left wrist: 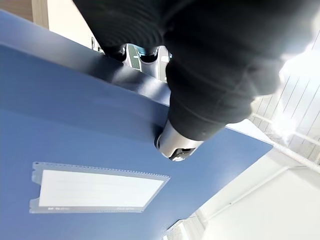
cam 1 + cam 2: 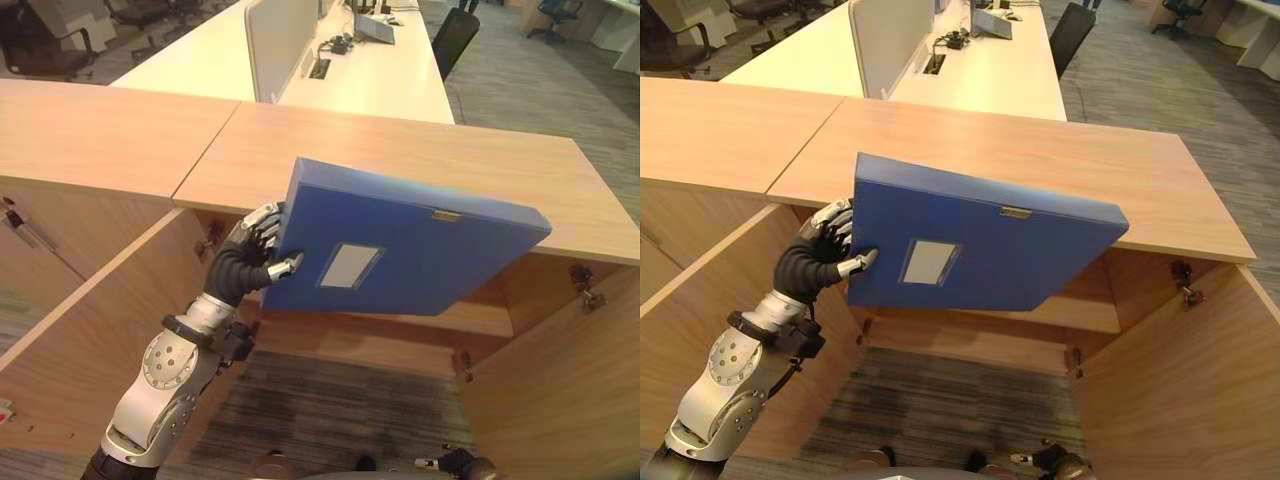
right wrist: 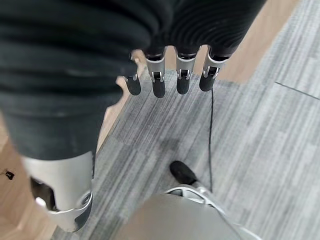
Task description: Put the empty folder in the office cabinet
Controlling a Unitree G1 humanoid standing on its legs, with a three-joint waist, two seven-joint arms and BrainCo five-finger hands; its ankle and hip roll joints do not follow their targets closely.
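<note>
Gripped the blue folder [image 2: 400, 240] by its edge in the left hand [image 2: 257, 248], thumb and fingers pinching, tilted before the open cabinet [image 2: 520, 190]; needed levelling under the top; right hand [image 3: 170, 75] relaxed, empty.

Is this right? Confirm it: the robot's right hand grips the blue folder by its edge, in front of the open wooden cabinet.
Not quite. The left hand grips the blue folder by its edge, as the left eye view shows. The right hand hangs empty over the carpet, fingers relaxed. The rest holds: the folder is in front of the open wooden cabinet.
</note>
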